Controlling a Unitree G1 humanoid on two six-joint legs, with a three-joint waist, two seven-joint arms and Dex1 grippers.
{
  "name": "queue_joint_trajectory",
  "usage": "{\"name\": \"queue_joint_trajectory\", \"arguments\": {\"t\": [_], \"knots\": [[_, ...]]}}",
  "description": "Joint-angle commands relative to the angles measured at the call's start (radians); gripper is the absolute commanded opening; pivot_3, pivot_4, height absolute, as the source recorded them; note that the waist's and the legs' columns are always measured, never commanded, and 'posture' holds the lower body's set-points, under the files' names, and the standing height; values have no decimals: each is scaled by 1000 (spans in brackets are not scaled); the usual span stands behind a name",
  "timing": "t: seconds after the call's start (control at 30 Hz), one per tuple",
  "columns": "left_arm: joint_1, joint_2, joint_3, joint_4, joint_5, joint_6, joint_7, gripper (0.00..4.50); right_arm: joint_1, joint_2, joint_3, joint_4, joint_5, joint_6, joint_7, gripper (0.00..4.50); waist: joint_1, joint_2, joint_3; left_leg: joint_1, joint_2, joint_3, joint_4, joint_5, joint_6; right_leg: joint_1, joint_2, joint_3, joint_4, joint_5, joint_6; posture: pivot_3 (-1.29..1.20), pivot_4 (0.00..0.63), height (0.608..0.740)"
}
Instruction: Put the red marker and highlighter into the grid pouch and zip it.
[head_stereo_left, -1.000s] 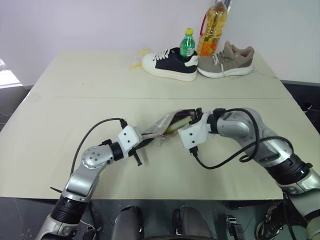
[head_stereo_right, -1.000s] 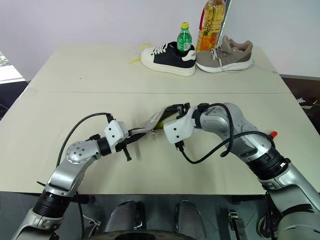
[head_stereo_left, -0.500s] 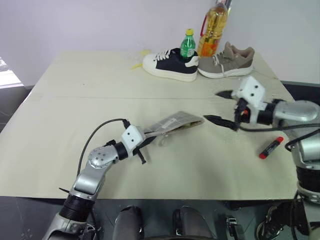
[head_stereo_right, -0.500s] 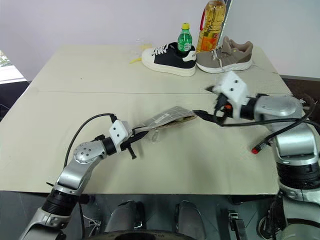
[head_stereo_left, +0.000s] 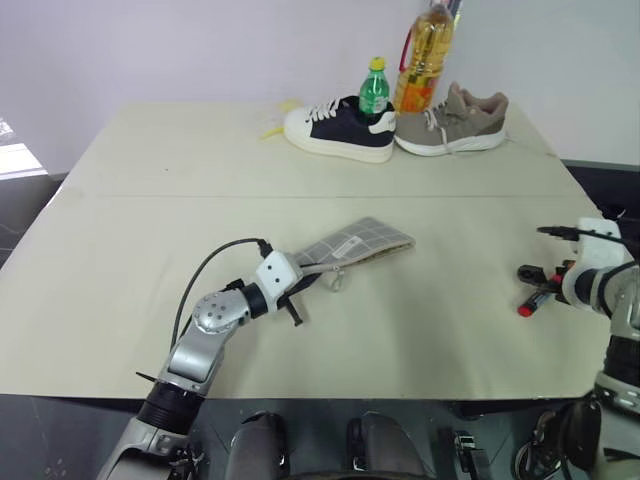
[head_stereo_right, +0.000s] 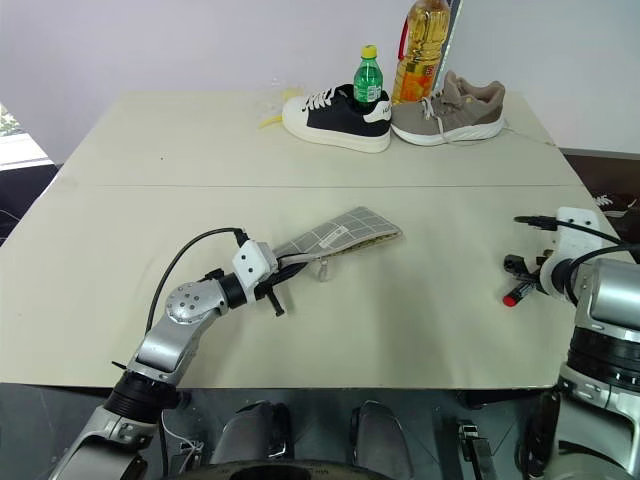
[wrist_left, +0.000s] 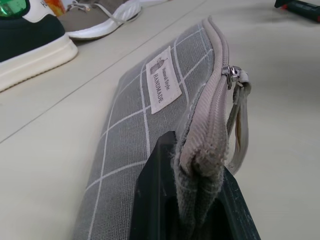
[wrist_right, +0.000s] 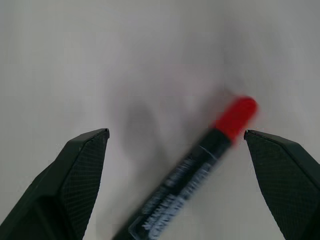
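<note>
End effector (wrist_right: 175, 150) astride red marker (wrist_right: 200, 165)

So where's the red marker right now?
The red marker lies on the table's right side, well back from the front edge, between the open right gripper's fingers, far right of the pouch.

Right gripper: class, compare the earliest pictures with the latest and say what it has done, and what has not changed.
The right gripper left the mouth of the grid pouch and swung out to the robot's right; it now hangs open over the red marker on the table. The left gripper stays shut on the pouch's end. The shoes and bottles at the far edge are unmoved.
</note>
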Motion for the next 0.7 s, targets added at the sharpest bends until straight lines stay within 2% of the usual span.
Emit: {"name": "queue_joint_trajectory", "arguments": {"t": [0.03, 0.1, 0.2, 0.23, 0.37, 0.4, 0.43, 0.53, 0.6, 0.67, 0.7], "knots": [[-13, -8, -6, -6, -3, -27, -5, 0, -41, 57, -71, 1, -37, 68, -87, 4483, -1, 0, 0, 0, 0, 0, 0, 0, 0, 0, 0, 0, 0, 0, 0, 0, 150, 705], [-14, -11, -4, -5, -2, -29, -3, 0, -46, 101, -87, 4, -31, 68, -106, 4483, -1, 0, 0, 0, 0, 0, 0, 0, 0, 0, 0, 0, 0, 0, 0, 0, 150, 705], [-10, -12, 1, -8, -3, -31, 3, 0, -61, 152, -114, 18, -24, 68, -132, 3637, -2, 0, 0, 0, 0, 0, 0, 0, 0, 0, 0, 0, 0, 0, 0, 0, 150, 705], [-7, -12, 3, -11, -3, -31, 6, 0, -63, 159, -113, 24, -23, 68, -139, 3238, -2, 0, 0, 0, 0, 0, 0, 0, 0, 0, 0, 0, 0, 0, 0, 0, 150, 705], [6, -6, 11, -24, -4, -28, 15, 0, -87, 169, -97, 36, -11, 68, -154, 1065, -8, 0, -1, 0, 0, 0, 0, 0, 0, 0, 1, 0, 0, 0, 0, 0, 150, 705], [9, -5, 13, -26, -4, -28, 17, 0, -97, 169, -91, 32, -6, 68, -153, 601, -9, 0, -1, 0, 0, 0, 0, 0, 0, 0, 1, 0, 0, 0, 0, 0, 150, 705], [11, -6, 21, -30, -10, -23, 24, 0, -94, 147, -29, 0, 18, 11, -117, 284, -9, 0, -1, 0, 1, 0, 0, 0, 0, 0, 1, 0, 0, 0, 0, 0, 150, 705], [13, -9, 39, -39, -24, -12, 37, 0, -56, 76, 145, -86, 68, -196, 0, 284, -15, 3, 0, 0, 1, 0, -1, 0, 0, 0, 1, 0, 1, 0, 0, 0, 150, 705], [10, -5, 48, -40, -31, -8, 38, 0, 19, -38, 322, -180, 47, -405, 116, 284, -9, 3, 1, 0, 1, 0, -2, 0, 0, -1, 1, 0, 0, 0, 0, 0, 150, 705], [5, 0, 55, -39, -35, -5, 37, 0, 86, -199, 530, -272, -48, -781, 259, 284, -5, 3, 1, 0, 0, -1, -2, 0, 0, 0, 1, 0, -1, -1, 2, 0, 150, 705], [4, 1, 57, -39, -36, -5, 37, 0, 100, -246, 583, -286, -73, -892, 300, 284, -5, 3, 1, 0, 0, -1, -2, 0, 0, 0, 1, 0, -1, -1, 3, 0, 150, 705]]}}
